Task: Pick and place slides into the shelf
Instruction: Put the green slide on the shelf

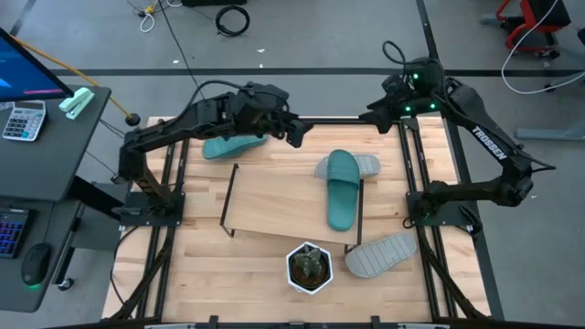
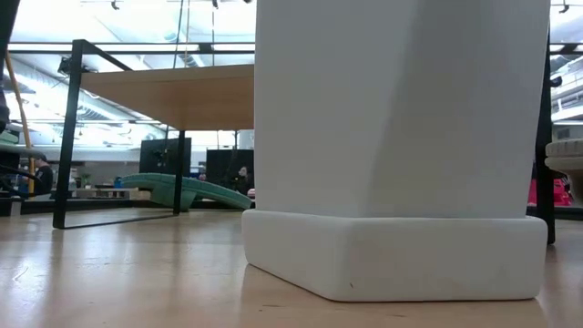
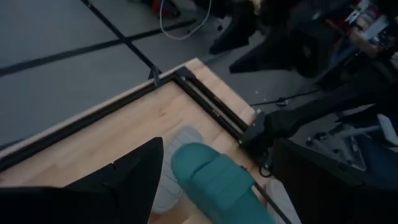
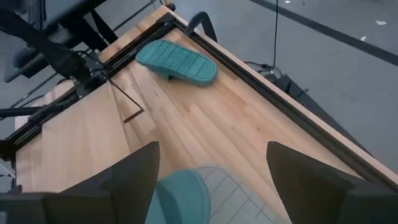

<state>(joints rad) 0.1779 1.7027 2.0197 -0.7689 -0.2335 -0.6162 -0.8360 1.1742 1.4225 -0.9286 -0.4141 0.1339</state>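
Even overhead lighting, soft focus up close

You're getting bright ceiling strips glaring behind the shelf (image 2: 164, 96) in the low view; the white pot (image 2: 401, 146) beside it is looming blurred, and both wrist views are showing dark, unfocused fingers (image 4: 127, 180).

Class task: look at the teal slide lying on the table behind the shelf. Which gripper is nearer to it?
Left. The left gripper hangs open just beside the teal slide, towards the table's middle. The right gripper is open too, farther off near the back right.

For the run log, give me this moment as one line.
shelf: one teal slide on top | teal slide on table | left gripper open, empty | right gripper open, empty
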